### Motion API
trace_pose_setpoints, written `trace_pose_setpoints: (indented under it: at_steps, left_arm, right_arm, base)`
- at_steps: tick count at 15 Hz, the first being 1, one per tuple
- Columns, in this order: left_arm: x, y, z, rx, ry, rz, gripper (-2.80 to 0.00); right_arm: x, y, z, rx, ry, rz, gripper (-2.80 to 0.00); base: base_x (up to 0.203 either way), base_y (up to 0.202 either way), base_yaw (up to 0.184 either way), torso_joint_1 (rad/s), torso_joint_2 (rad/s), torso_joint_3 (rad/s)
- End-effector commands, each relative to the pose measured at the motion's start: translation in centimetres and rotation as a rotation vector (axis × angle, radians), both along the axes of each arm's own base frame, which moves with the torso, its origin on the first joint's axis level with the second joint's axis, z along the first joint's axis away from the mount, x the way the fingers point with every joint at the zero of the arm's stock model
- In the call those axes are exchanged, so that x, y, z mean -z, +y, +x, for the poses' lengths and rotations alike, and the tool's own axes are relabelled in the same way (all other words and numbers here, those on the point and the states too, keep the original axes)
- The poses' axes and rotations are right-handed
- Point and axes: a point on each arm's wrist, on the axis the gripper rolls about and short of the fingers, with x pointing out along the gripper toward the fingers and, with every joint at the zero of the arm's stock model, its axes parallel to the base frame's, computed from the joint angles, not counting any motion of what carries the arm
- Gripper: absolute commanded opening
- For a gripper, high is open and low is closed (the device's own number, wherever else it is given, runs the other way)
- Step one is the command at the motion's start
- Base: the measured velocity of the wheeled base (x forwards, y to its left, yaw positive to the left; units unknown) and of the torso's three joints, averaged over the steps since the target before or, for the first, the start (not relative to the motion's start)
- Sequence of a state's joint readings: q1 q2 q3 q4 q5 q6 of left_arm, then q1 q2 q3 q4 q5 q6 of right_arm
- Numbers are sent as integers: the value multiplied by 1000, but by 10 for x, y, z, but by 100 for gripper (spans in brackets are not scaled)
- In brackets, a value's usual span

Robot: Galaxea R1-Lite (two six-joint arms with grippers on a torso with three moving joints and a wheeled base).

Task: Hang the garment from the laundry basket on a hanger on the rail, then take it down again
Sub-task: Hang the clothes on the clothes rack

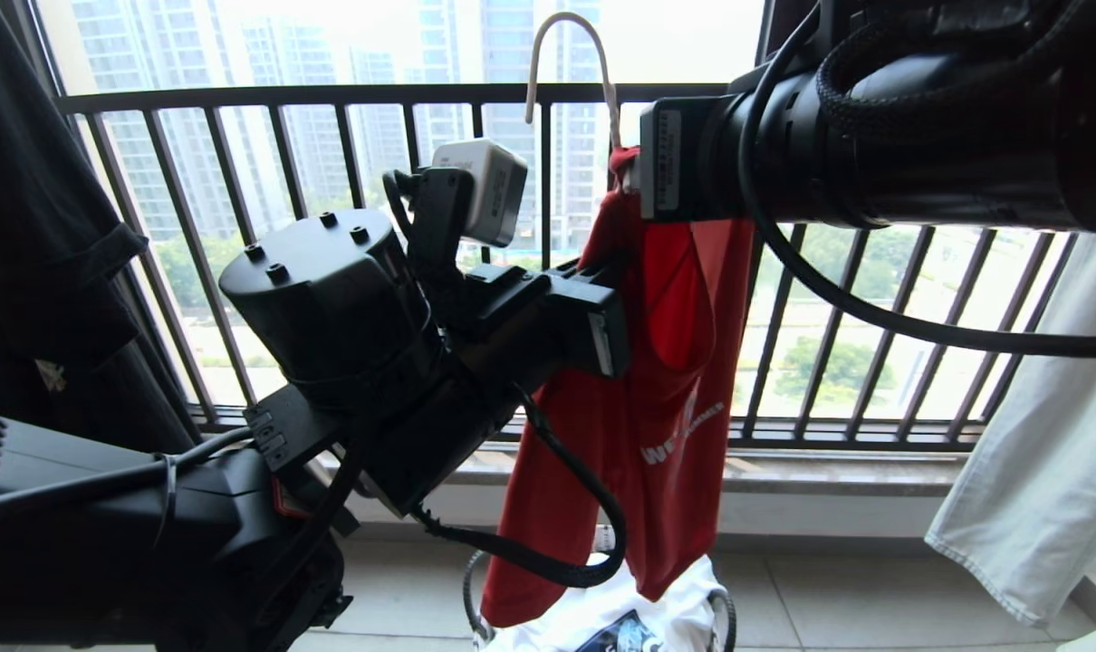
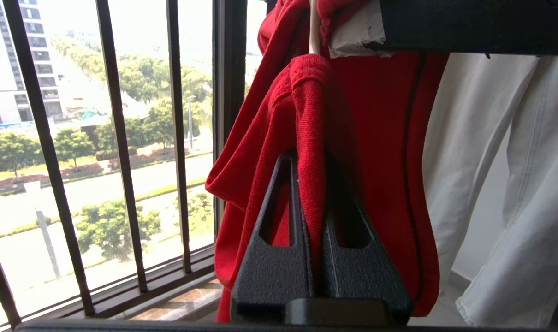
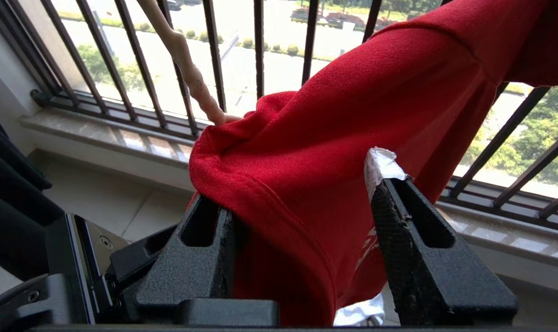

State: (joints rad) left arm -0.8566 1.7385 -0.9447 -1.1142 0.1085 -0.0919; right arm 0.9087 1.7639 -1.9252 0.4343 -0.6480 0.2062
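A balcony railing (image 1: 475, 95) backs the head view, where the red garment (image 1: 657, 389) hangs on the hanger (image 1: 571, 54) above the laundry basket (image 1: 725, 616). Left wrist view: the left gripper (image 2: 313, 184) pinches a garment fold. Right wrist view: the right gripper (image 3: 302, 207) stands parted around cloth.

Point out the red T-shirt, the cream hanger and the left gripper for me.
red T-shirt (image 1: 657, 398): head view, front panel above the white lettering.
cream hanger (image 1: 562, 20): head view, top of the curved hook.
left gripper (image 2: 317, 152): left wrist view, between the fingertips pinching a red fold.
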Motion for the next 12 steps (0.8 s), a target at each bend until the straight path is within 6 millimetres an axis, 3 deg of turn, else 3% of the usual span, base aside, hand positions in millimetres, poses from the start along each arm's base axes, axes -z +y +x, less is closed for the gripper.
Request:
trace_pose_setpoints:
  at_steps: [1,7,12]
  left_arm:
    - [-6,4,-3,-2,-13,-18,-280]
    - [-20,20,0,-36,-39,-55,-280]
    - [-29,27,-6,-34,-58,-78,-280]
  right_arm:
    - [-3,-4,-6,-4,-5,6,0]
    - [-4,-8,-33,-53,-3,-4,0]
    - [-8,-28,-52,-70,-9,3,0]
  base:
    - [0,0,0,0,0,0]
    - [0,0,0,0,0,0]
    - [0,0,0,0,0,0]
